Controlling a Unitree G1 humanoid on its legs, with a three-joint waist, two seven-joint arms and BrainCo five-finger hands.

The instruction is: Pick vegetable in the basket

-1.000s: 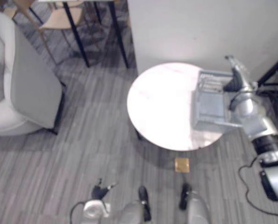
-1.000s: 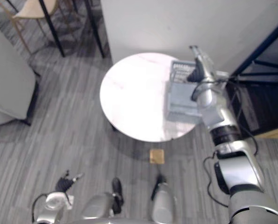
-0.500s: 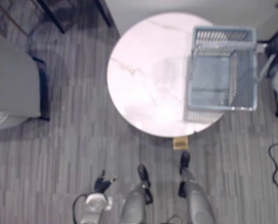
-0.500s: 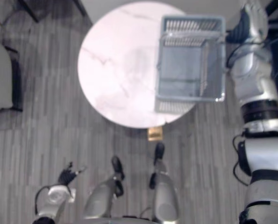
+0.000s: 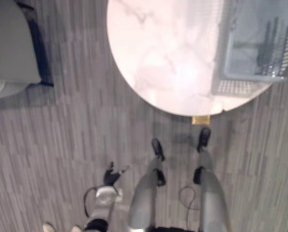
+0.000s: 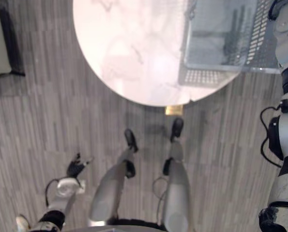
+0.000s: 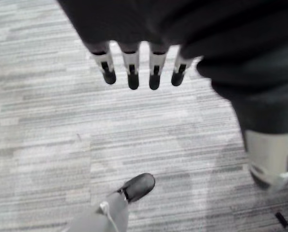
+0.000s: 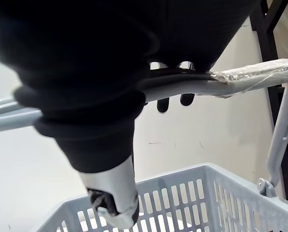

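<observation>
Basket (image 5: 238,87) sits at 2 o'clock on the round desk (image 5: 158,53); right hand (image 8: 100,63) grasps its handle (image 8: 240,77); left hand (image 7: 130,72) hangs released at 7 o'clock.

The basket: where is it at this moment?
In the eye views, the grey basket is at the right side of the round table, by its near edge. The right hand curls its fingers round the handle.

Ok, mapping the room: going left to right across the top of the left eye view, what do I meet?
Grey upholstered chair → round white marble table → grey slatted plastic basket.
</observation>
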